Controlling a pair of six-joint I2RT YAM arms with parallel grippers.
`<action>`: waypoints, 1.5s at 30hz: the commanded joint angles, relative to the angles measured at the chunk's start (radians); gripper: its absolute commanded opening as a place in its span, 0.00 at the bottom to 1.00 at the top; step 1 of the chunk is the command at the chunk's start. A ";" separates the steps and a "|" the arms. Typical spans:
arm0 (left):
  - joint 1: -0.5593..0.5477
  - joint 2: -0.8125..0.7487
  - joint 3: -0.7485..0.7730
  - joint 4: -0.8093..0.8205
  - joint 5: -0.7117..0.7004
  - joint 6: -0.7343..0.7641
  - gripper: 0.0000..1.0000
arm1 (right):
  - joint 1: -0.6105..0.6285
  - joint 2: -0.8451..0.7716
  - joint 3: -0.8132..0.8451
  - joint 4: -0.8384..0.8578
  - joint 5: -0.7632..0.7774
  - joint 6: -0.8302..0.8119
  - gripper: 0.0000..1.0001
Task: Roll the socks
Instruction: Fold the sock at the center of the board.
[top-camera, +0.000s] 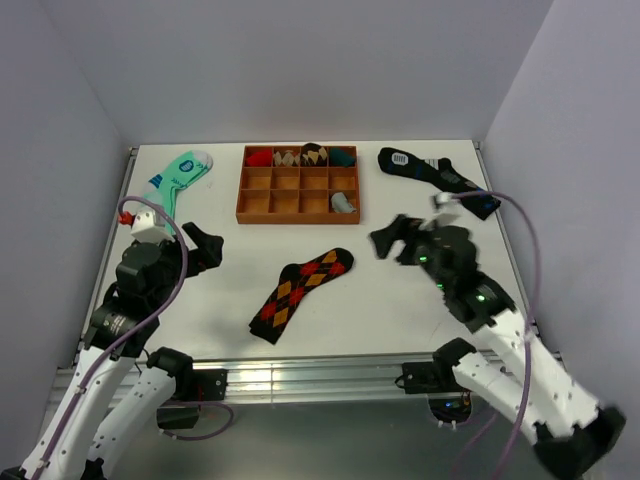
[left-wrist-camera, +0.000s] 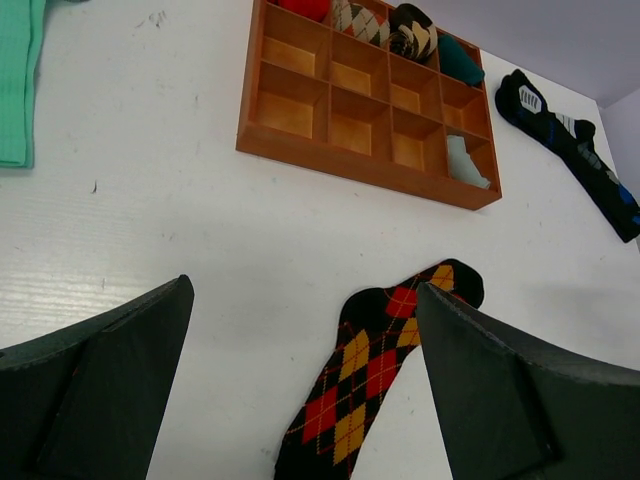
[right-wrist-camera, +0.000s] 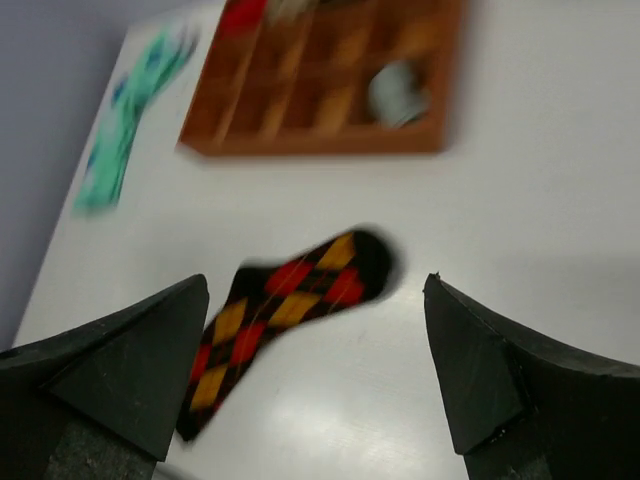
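One of the socks, a black argyle sock with red and orange diamonds, lies flat and diagonal on the white table in front of the tray. My left gripper hovers to its left, open and holding nothing. In the left wrist view the argyle sock lies between the spread fingers, nearer the right one, with the left gripper above the table. My right gripper hangs open to the sock's right. The blurred right wrist view shows the argyle sock below and ahead of the open right gripper.
A wooden tray with compartments stands behind the sock; rolled socks fill its back row and a pale bundle sits at its right. A mint green sock lies at the back left, a dark navy sock at the back right.
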 joint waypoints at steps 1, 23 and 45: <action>-0.002 -0.015 0.013 0.015 0.003 0.014 0.99 | 0.332 0.182 0.058 0.084 0.330 -0.001 0.94; -0.006 -0.007 0.015 0.004 -0.032 0.003 1.00 | 0.993 0.929 0.196 0.483 0.443 -0.284 0.64; -0.006 0.005 0.015 0.007 -0.021 0.005 1.00 | 1.102 1.153 0.313 0.422 0.501 -0.275 0.51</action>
